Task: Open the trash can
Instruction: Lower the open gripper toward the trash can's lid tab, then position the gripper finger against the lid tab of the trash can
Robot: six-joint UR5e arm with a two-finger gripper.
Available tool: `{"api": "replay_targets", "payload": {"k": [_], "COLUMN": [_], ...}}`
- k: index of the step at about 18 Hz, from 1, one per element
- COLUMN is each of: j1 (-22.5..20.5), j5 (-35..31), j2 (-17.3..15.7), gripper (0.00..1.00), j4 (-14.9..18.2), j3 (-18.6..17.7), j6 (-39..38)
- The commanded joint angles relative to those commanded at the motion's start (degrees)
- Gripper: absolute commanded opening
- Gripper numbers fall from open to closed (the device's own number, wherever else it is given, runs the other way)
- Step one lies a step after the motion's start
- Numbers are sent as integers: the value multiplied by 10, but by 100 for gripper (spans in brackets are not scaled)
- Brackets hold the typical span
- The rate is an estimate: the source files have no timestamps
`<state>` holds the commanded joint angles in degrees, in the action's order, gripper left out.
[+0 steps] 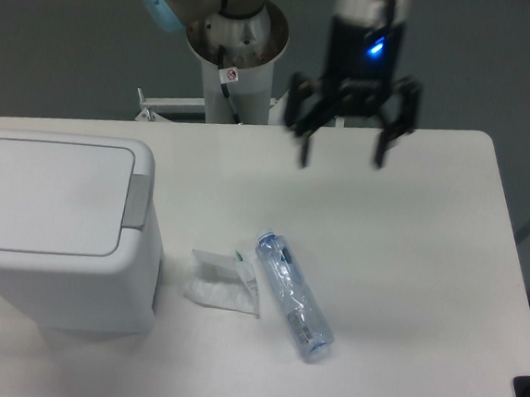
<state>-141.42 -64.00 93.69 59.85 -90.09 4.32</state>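
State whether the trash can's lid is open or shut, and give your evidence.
Shut. The white lid lies flat and level in the trash can rim, the grey push-tab untouched; the gripper hangs open, well away.

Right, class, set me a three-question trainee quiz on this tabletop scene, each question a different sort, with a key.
1. True or false: the trash can lid is shut.
2. What lies nearest the plastic bottle? A) crumpled wrapper B) grey push-tab C) end effector
3. Fill in: the end effector's fingers are spread ____.

Key: 1 true; 2 A; 3 open.
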Motion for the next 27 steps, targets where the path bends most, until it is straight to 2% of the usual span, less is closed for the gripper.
{"api": "replay_targets", "payload": {"k": [2,10,16,27], "j1": [5,50,58,64], "j5": [37,38,34,33], "j2": [8,20,12,13], "gripper": [100,100,100,100], "j4": [0,-5,-5,-8], "j3": [-11,-26,-44,-54], "j6": [-24,-27,-27,-26]}}
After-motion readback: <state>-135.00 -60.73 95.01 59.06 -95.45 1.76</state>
